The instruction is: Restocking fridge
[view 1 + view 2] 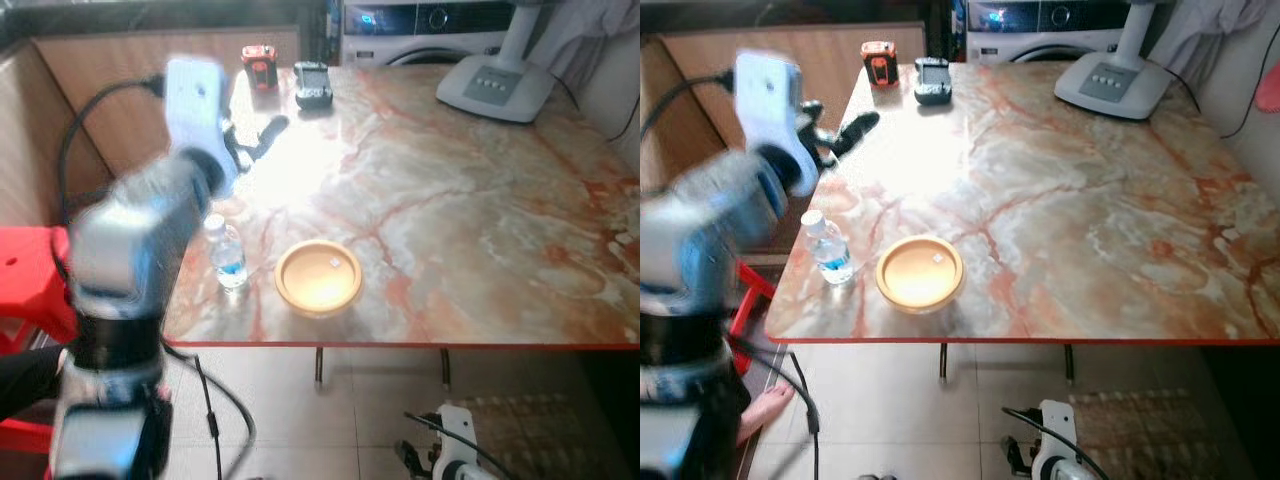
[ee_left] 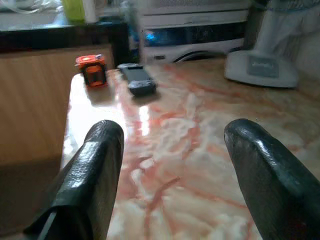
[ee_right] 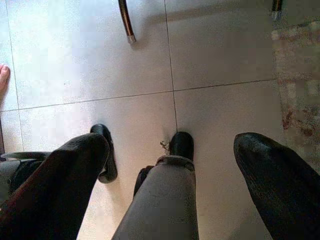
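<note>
Left hand (image 2: pixel 170 165) raised over the marbled orange-and-cream desk (image 1: pixel 480 220), fingers spread wide, empty. Small clear plastic water bottle (image 1: pixel 227 255) stood near the desk's front edge, below and well short of that hand, beside a round wooden bowl (image 1: pixel 318 277). Right hand (image 3: pixel 175 175) hung over the tiled floor (image 3: pixel 75 55), fingers parted.

A black cable is looping behind the silver left arm (image 1: pixel 130 260); each tool (image 2: pixel 172 175) is showing two thick black fingers (image 2: pixel 92 170).
</note>
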Robot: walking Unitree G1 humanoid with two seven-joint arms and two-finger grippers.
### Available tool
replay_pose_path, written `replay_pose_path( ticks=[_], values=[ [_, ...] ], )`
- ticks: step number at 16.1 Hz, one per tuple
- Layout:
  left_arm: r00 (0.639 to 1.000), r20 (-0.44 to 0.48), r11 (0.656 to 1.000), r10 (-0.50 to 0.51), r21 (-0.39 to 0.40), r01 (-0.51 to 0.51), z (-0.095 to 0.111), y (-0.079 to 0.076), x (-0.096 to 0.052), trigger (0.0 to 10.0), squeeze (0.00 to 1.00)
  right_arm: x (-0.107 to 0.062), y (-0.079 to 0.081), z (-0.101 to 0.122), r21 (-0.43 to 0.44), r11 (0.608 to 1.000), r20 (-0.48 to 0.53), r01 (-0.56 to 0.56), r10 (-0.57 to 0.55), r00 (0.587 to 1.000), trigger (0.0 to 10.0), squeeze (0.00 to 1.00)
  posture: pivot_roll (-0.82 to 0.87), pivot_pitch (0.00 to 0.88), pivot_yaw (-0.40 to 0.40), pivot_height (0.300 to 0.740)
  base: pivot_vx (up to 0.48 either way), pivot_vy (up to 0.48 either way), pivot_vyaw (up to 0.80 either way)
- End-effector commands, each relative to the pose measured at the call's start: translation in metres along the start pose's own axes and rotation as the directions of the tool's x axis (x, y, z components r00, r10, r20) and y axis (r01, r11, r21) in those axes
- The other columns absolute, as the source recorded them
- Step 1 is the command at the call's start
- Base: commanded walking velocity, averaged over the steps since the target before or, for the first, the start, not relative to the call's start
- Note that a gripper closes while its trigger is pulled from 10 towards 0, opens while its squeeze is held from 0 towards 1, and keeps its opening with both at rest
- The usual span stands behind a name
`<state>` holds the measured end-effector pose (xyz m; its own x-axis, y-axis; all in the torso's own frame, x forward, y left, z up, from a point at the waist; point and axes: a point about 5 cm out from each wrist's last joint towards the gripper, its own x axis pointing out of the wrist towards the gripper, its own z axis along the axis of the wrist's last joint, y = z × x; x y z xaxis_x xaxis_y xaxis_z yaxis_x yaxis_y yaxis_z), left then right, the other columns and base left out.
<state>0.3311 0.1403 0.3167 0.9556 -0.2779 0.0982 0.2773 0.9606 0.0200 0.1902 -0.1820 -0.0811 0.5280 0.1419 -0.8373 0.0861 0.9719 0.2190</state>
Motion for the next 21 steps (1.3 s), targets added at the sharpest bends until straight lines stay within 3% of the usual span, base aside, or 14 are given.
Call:
replay_pose_path(
  ticks=[1, 2, 3, 4, 6, 9, 13, 17, 21],
  values=[
    [0.999, -0.049, 1.0, 0.025, -0.014, -0.026, 0.004, 0.008, 0.0, 10.0, 0.0, 0.0, 0.0, -0.004, -0.007, 1.0, -0.021, -0.001, 0.001, 1.0, 10.0, 0.0, 0.05, 0.107, 0.016, 0.74, 0.0, 0.0, 0.0],
    [0.995, -0.1, 1.0, 0.005, -0.01, -0.006, 0.007, 0.011, 0.001, 10.0, 0.0, 0.0, 0.0, -0.005, -0.007, 1.0, -0.023, -0.001, 0.001, 1.0, 10.0, 0.0, 0.05, 0.104, 0.019, 0.74, 0.0, 0.0, 0.0],
    [0.985, -0.173, 0.999, -0.001, 0.048, 0.009, 0.002, 0.017, -0.002, 10.0, 0.0, 0.0, 0.0, -0.005, -0.008, 1.0, -0.028, -0.002, 0.002, 1.0, 10.0, 0.0, 0.06, 0.099, 0.027, 0.74, 0.0, 0.0, 0.0],
    [0.931, -0.354, 0.993, -0.087, 0.046, 0.11, -0.02, 0.02, -0.011, 10.0, 0.0, 0.0, 0.001, -0.006, -0.014, 1.0, -0.035, -0.005, 0.004, 0.999, 10.0, 0.0, 0.06, 0.093, 0.036, 0.74, 0.0, 0.0, 0.0],
    [0.878, -0.467, 0.991, -0.11, 0.016, 0.133, -0.041, 0.026, -0.02, 10.0, 0.0, 0.0, 0.002, -0.006, -0.028, 1.0, -0.039, -0.014, 0.013, 0.999, 10.0, 0.0, 0.06, 0.091, 0.039, 0.74, 0.0, 0.0, 0.0],
    [0.849, -0.502, 0.985, -0.164, -0.037, 0.169, -0.043, 0.019, -0.023, 10.0, 0.0, 0.0, 0.003, -0.007, -0.027, 0.999, -0.041, -0.017, 0.016, 0.999, 10.0, 0.0, 0.06, 0.085, 0.042, 0.74, 0.0, 0.0, 0.0],
    [0.827, -0.528, 0.977, -0.192, -0.021, 0.214, -0.044, 0.014, -0.024, 10.0, 0.0, 0.0, 0.004, -0.009, -0.027, 0.999, -0.044, -0.02, 0.019, 0.999, 10.0, 0.0, 0.05, 0.074, 0.05, 0.74, 0.0, 0.0, 0.0],
    [0.838, -0.529, 0.983, -0.135, 0.036, 0.181, -0.036, 0.021, -0.024, 10.0, 0.0, 0.0, 0.004, -0.01, -0.024, 0.999, -0.044, -0.021, 0.02, 0.999, 10.0, 0.0, 0.05, 0.07, 0.052, 0.74, 0.0, 0.0, 0.0],
    [0.831, -0.543, 0.985, -0.12, 0.039, 0.168, -0.04, 0.024, -0.026, 10.0, 0.0, 0.0, 0.004, -0.009, -0.024, 0.999, -0.043, -0.027, 0.025, 0.999, 10.0, 0.0, 0.06, 0.074, 0.05, 0.74, 0.0, 0.0, 0.0]
  ],
)
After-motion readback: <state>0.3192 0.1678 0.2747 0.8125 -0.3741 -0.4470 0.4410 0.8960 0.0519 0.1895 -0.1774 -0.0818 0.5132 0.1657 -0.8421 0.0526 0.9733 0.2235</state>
